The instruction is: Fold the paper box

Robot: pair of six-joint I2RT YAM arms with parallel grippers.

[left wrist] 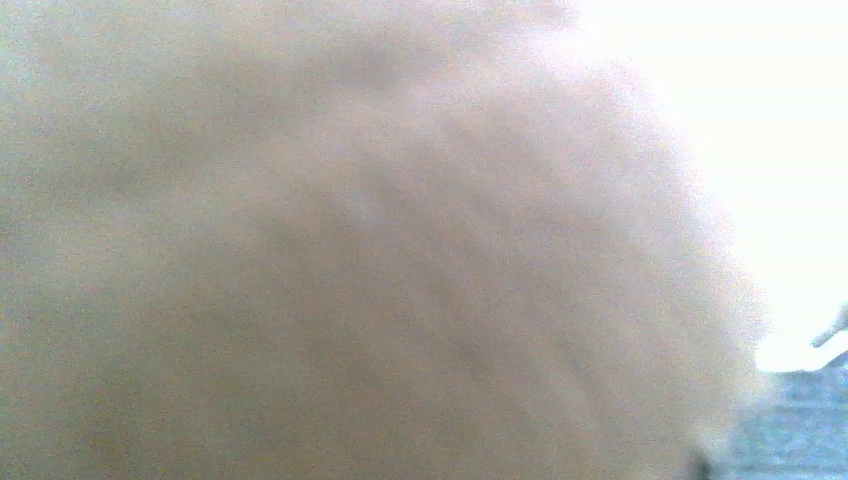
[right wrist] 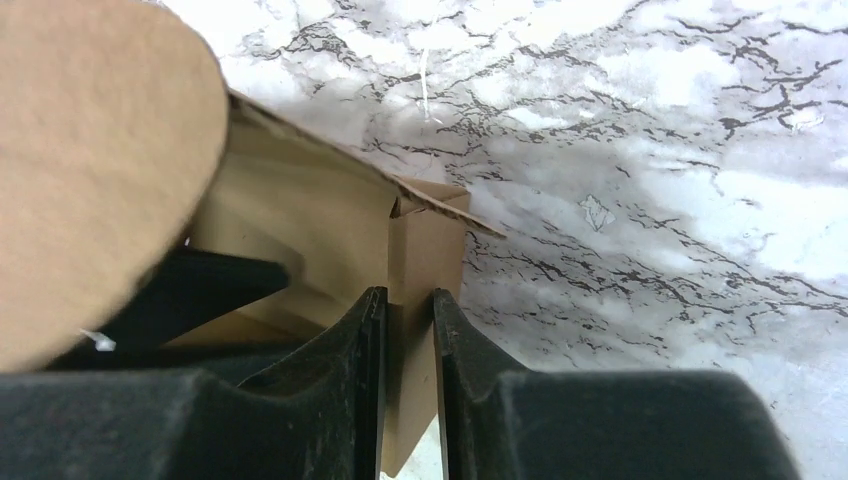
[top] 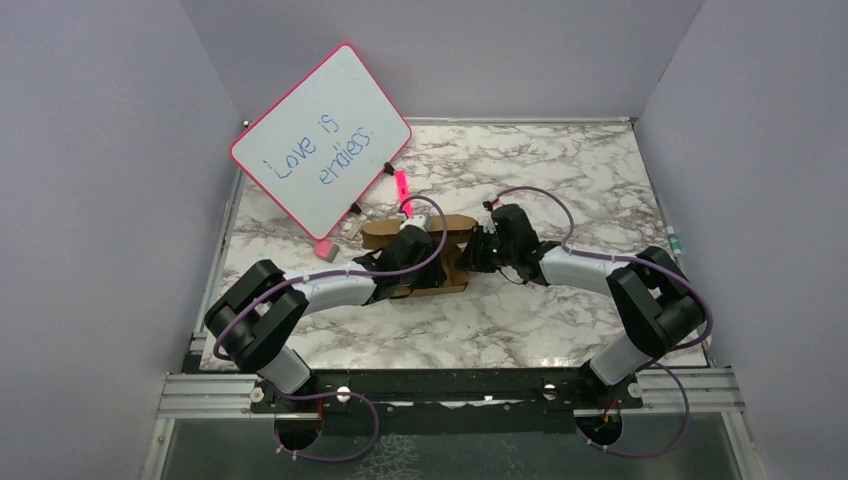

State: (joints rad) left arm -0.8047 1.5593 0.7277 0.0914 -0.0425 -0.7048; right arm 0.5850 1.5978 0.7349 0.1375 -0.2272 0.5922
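The paper box (top: 380, 234) is brown cardboard, partly folded up, in the middle of the marble table. My left gripper (top: 428, 238) reaches into it from the left, and its fingers are hidden. The left wrist view is filled with blurred brown cardboard (left wrist: 350, 250) right at the lens. My right gripper (right wrist: 408, 295) is at the box's right end (top: 478, 252). Its fingers stand close together on either side of an upright corner panel (right wrist: 425, 240); I cannot tell whether the pads press on it. A rounded flap (right wrist: 90, 170) rises at the left of the right wrist view.
A pink-framed whiteboard (top: 322, 138) with blue writing leans at the back left. A pink marker (top: 401, 185) lies just behind the box and a pink eraser (top: 324, 250) lies left of it. Lilac walls enclose the table (top: 560, 310).
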